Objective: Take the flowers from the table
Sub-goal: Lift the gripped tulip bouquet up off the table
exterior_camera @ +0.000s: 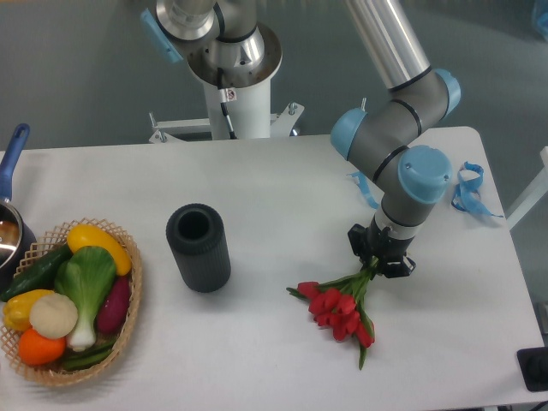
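Observation:
The flowers [341,310], a small bunch of red tulips with thin green stems, lie on the white table [257,188] right of centre, heads pointing toward the front edge. My gripper [382,257] points down over the far ends of the stems, low above the table. The stems run up under its dark body, and the fingertips are hidden, so I cannot tell whether the jaws are closed on them. The tulip heads look to be resting on the tabletop.
A dark ribbed cylinder [199,247] stands upright left of the flowers. A wicker basket [128,318] of vegetables sits at the front left, with a blue-handled pot [10,224] behind it. Blue ribbon pieces [467,190] lie near the right edge.

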{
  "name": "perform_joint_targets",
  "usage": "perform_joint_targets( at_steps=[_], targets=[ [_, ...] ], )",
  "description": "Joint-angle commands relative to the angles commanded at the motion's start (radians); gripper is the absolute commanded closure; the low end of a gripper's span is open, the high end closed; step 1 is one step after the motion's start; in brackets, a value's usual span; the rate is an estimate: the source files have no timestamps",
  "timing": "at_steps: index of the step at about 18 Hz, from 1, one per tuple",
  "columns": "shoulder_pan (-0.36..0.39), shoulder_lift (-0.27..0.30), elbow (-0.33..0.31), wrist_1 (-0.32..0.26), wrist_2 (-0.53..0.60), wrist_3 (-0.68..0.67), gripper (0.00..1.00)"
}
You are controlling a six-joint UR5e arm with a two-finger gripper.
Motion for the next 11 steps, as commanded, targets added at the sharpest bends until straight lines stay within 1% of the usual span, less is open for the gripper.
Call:
perform_joint_targets(
  at_steps=[3,5,6,11],
  targets=[
    [0.003,0.021,0.006,-0.005,-0.006,-0.002,0.93],
    [0.002,0.083,0.006,-0.006,-0.021,-0.003,0.93],
    [0.0,0.101,0.006,-0.008,-0.044,-0.012,0.93],
    [0.0,0.227,0.017,-0.005,-0.268,-0.141,0.93]
  ],
)
